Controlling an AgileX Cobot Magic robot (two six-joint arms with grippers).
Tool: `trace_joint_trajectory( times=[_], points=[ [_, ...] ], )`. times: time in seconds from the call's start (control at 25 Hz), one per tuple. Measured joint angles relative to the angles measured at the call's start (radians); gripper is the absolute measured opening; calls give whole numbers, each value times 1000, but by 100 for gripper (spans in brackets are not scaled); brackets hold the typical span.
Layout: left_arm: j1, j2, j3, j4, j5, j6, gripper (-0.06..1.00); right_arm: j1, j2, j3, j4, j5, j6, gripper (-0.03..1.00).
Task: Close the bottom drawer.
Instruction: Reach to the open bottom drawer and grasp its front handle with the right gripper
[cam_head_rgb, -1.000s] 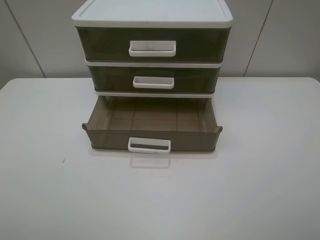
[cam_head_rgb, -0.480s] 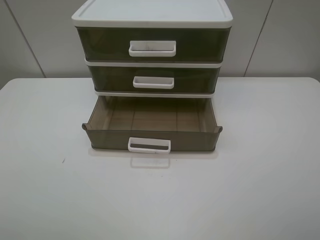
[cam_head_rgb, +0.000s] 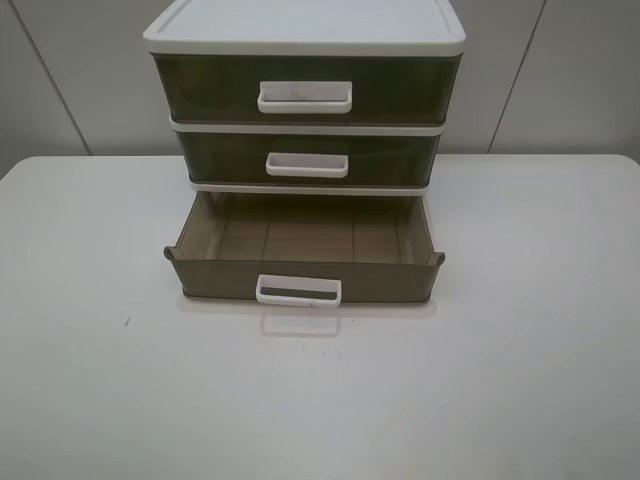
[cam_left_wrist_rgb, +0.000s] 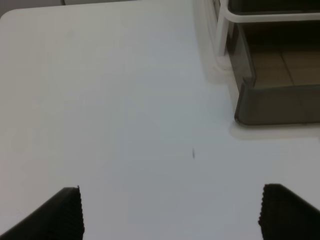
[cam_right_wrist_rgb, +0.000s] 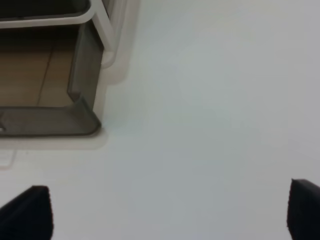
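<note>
The bottom drawer (cam_head_rgb: 305, 262) of the white-framed three-drawer unit (cam_head_rgb: 305, 30) stands pulled out and empty, its white loop handle (cam_head_rgb: 298, 291) facing the table's front. Its left front corner shows in the left wrist view (cam_left_wrist_rgb: 272, 102) and its right front corner in the right wrist view (cam_right_wrist_rgb: 60, 120). My left gripper (cam_left_wrist_rgb: 170, 212) is open over bare table, apart from the drawer's left corner. My right gripper (cam_right_wrist_rgb: 170, 212) is open over bare table, apart from the drawer's right corner. Neither gripper shows in the exterior high view.
The two upper drawers (cam_head_rgb: 305, 90) are shut. The unit stands at the back middle of the white table (cam_head_rgb: 520, 350). A small dark speck (cam_head_rgb: 127, 322) marks the table at the left. A grey panelled wall stands behind.
</note>
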Motion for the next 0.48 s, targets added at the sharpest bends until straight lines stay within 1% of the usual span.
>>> trace_joint_trajectory(
  times=[0.04, 0.12, 0.2, 0.28, 0.44, 0.48],
  points=[
    [0, 0, 0, 0, 0, 0, 72, 0, 0, 0, 0, 0, 0, 82],
    [0, 0, 0, 0, 0, 0, 72, 4, 117, -45, 0, -60, 0, 82],
    [0, 0, 0, 0, 0, 0, 72, 37, 230, -103, 0, -114, 0, 82],
    [0, 0, 0, 0, 0, 0, 72, 104, 344, -156, -6, -166, 0, 82],
    [0, 0, 0, 0, 0, 0, 72, 309, 533, -224, -26, -295, 0, 82],
    [0, 0, 0, 0, 0, 0, 72, 358, 577, -229, -24, -347, 0, 82]
  ],
)
